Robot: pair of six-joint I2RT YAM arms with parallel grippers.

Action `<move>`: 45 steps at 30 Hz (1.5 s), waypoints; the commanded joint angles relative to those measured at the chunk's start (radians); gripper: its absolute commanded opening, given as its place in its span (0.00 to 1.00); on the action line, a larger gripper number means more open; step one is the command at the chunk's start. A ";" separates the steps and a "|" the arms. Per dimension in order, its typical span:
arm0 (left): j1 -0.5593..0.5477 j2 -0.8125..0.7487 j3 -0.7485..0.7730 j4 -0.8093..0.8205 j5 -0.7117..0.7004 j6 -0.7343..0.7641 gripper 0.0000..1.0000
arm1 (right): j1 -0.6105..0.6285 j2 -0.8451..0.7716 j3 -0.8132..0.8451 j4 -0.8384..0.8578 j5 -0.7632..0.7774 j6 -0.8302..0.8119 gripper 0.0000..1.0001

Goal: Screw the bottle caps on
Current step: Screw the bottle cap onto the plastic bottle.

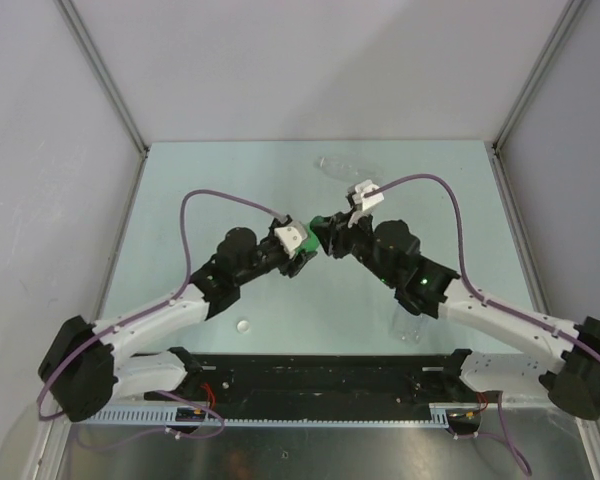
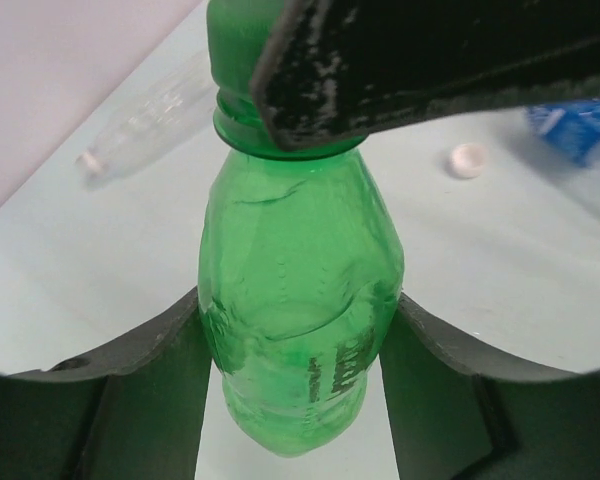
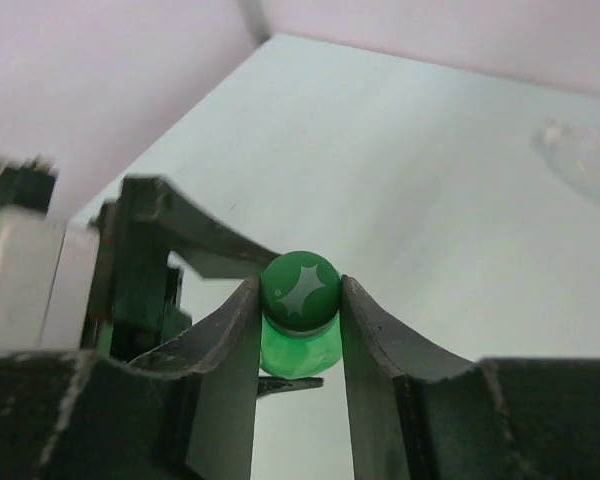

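My left gripper (image 2: 298, 300) is shut on the body of the translucent green bottle (image 2: 300, 250) and holds it off the table. My right gripper (image 3: 300, 285) is shut on the green cap (image 3: 300, 288), which sits on the bottle's neck (image 3: 300, 350). In the top view the two grippers meet at mid-table, the left gripper (image 1: 303, 254) beside the right gripper (image 1: 329, 240), with the green bottle (image 1: 320, 224) between them. A loose white cap (image 2: 467, 160) lies on the table beyond. Another white cap (image 1: 244, 325) lies near the left arm.
A clear unlabelled bottle (image 1: 345, 167) lies on its side at the back of the table; it also shows in the left wrist view (image 2: 150, 125). A clear bottle (image 1: 410, 325) lies by the right arm. A blue label (image 2: 580, 125) shows at the right edge.
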 commanded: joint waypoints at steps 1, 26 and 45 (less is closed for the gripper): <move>-0.051 0.069 0.118 0.163 -0.347 -0.021 0.01 | 0.049 0.087 0.000 0.008 0.408 0.332 0.00; -0.050 0.064 0.006 0.186 -0.101 -0.022 0.00 | -0.001 -0.141 0.001 -0.008 -0.110 -0.084 0.99; -0.012 -0.028 0.054 -0.253 0.554 0.294 0.00 | -0.079 -0.343 -0.004 -0.477 -0.824 -0.760 0.84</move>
